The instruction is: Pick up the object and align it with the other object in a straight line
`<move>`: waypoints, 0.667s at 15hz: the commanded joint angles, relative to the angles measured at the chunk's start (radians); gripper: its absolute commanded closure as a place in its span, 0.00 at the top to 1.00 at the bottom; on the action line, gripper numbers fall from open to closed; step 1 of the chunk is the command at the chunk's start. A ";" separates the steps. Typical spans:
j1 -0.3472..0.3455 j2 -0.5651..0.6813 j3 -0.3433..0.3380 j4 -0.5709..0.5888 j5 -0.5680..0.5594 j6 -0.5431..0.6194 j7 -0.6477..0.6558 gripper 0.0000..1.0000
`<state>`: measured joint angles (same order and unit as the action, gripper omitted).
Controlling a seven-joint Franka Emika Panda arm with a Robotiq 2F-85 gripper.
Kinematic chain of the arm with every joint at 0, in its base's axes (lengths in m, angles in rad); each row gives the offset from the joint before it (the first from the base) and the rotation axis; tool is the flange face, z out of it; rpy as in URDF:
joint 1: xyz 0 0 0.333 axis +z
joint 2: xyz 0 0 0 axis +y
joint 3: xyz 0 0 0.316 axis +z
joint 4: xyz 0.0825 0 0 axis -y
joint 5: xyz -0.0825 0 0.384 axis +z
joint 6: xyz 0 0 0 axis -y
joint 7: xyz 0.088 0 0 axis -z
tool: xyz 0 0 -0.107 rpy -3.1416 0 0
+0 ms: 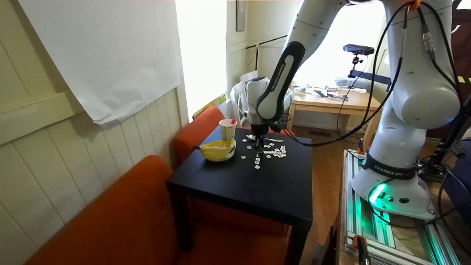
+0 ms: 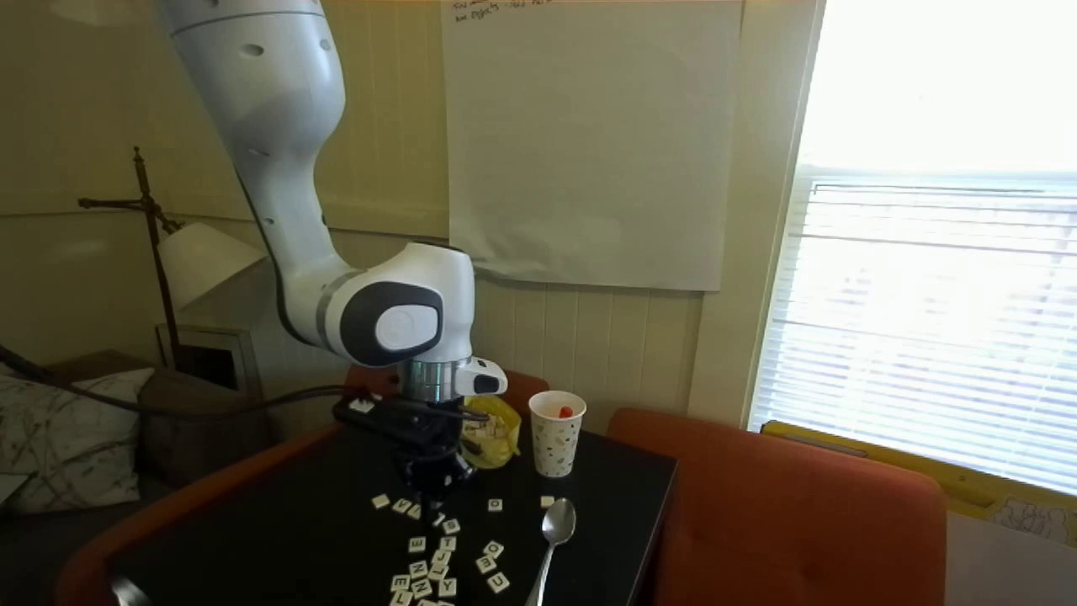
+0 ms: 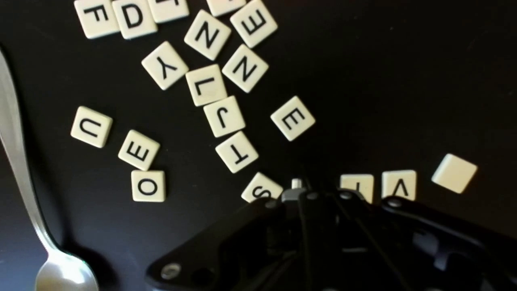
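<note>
in an exterior view, the gripper (image 1: 259,150) is seen low over a black table (image 1: 228,182), at the end of a row of 3 tiles (image 1: 257,162), which could be bumped askew if it were swung sideways. in the wrist view, a half-hidden tile (image 3: 297,183), probably meant to be aligned, is shown at the gripper's tip, between the s tile (image 3: 261,188) and that row; the jaws are together or nearly so; whether they are clamped on it cannot be told.

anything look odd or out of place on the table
Mildly: in the wrist view, the blank tile shows no letter and sits askew to the lettered tile beside it; it may be face down.
</note>
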<state>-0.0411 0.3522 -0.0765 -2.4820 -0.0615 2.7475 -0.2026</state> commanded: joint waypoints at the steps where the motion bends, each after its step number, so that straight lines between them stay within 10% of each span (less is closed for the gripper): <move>1: -0.029 0.033 0.023 0.018 -0.021 -0.025 -0.042 0.01; 10: -0.076 -0.115 0.078 -0.079 0.072 -0.012 -0.057 0.01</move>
<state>-0.0696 0.3347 -0.0503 -2.4926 -0.0511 2.7423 -0.2298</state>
